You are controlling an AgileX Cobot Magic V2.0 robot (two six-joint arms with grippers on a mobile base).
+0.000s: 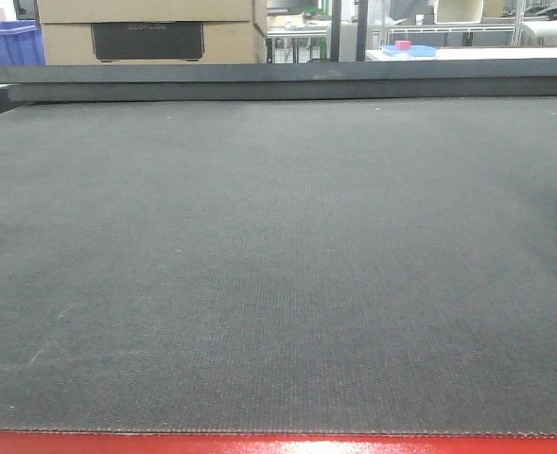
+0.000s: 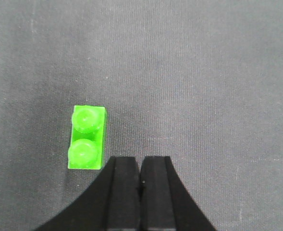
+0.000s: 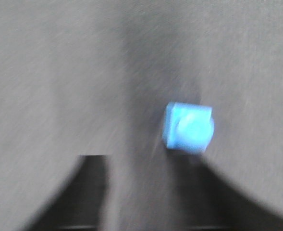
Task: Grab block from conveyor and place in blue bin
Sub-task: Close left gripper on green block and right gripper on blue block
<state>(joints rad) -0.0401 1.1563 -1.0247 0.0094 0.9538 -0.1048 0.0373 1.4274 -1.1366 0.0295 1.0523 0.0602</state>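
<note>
Lying on the conveyor [image 2: 218, 72], a green block [image 2: 87, 138] is sitting just beside the left fingers [image 2: 124, 187], which are pressing together on nothing. The right fingers [image 3: 91, 192] are standing apart, blurred, with a blue block [image 3: 188, 127] ahead of them, ungrasped. Nothing is being carried, so the task is looking barely begun: gripping, lifting and reaching the blue bin [image 1: 4, 43] are all remaining.
</note>
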